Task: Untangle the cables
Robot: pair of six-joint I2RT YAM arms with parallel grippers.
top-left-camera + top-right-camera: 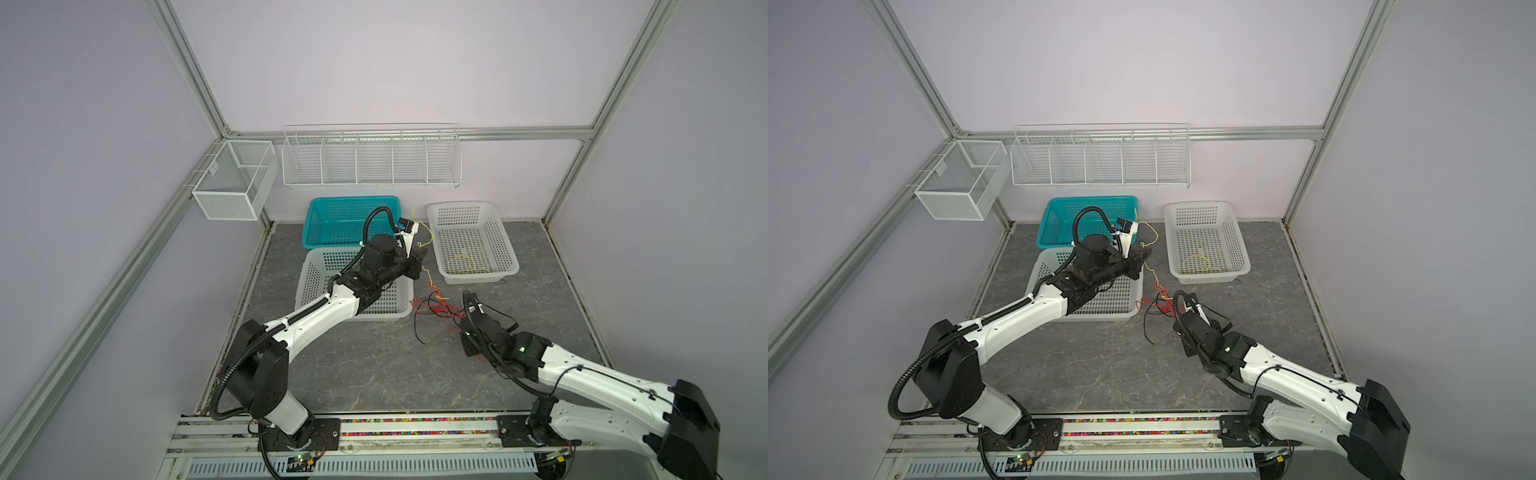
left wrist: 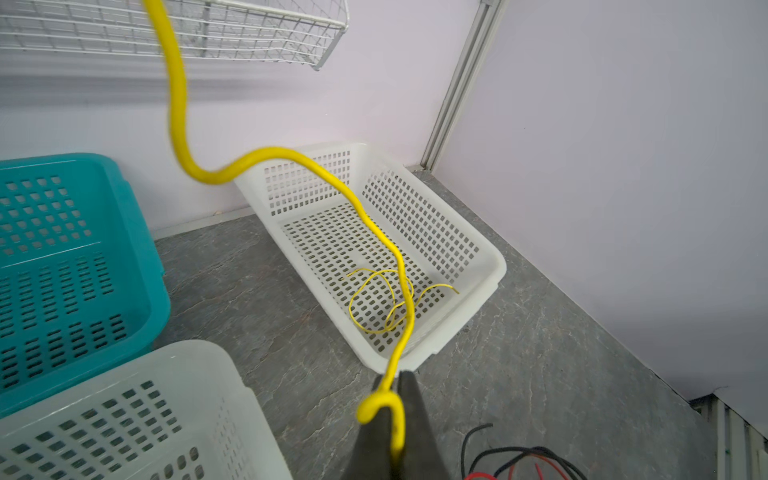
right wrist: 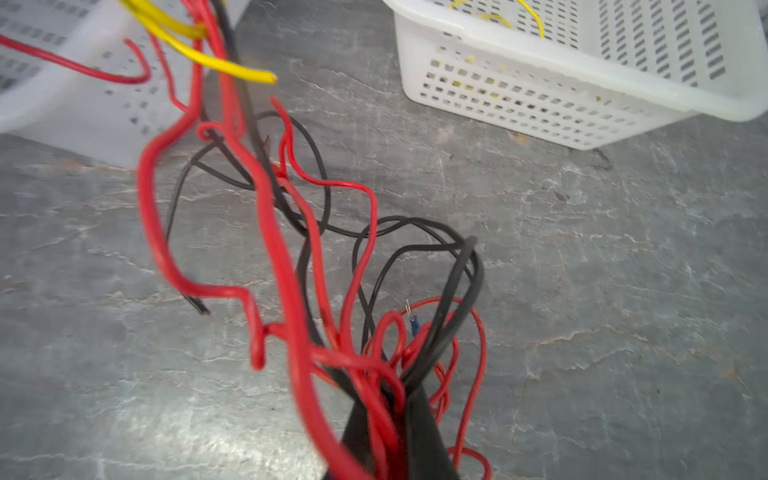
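Left gripper (image 2: 394,380): clamped on thin yellow wire (image 2: 291,156), held raised near white perforated plastic basket (image 2: 496,266). Right gripper (image 3: 390,399): closed, apparently around tangle of red and black wires (image 3: 268,208), over grey marbled tabletop (image 3: 582,291).

Cables (image 3: 266,208) had glossy, smooth plastic sheath. White basket (image 2: 496,266), teal basket (image 2: 160,291) were perforated plastic, faint sheen. Tabletop (image 3: 582,291) looked matt, stone-veined. Rack (image 1: 372,160): white-coated metal wire.

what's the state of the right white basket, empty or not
Not empty: a thin yellow cable lies coiled inside the white basket.
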